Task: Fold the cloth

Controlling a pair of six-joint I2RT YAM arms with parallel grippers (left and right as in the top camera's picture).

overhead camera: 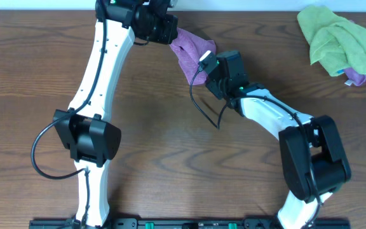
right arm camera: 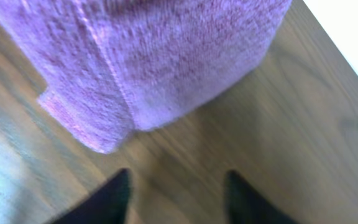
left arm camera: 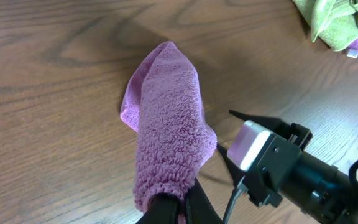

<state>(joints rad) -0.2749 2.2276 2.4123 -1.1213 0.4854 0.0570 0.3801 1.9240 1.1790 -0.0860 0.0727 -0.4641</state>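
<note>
Left claw [left arm camera: 173,210] clamped on cloth [left arm camera: 169,124] | right claw [right arm camera: 178,182] parted, empty, near cloth edge

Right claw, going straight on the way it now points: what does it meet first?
Probably the purple microfibre cloth, which lies straight ahead of the open right claw; how far off it is cannot be judged.

Holds the cloth [left arm camera: 169,134] by its near end, clamped between the fingers [left arm camera: 160,211], the rest bunched into a thick roll reaching away to the surface [left arm camera: 55,93]. Shows the right arm [left arm camera: 291,171] just beside it and a green cloth [left arm camera: 331,22] top right.
</note>
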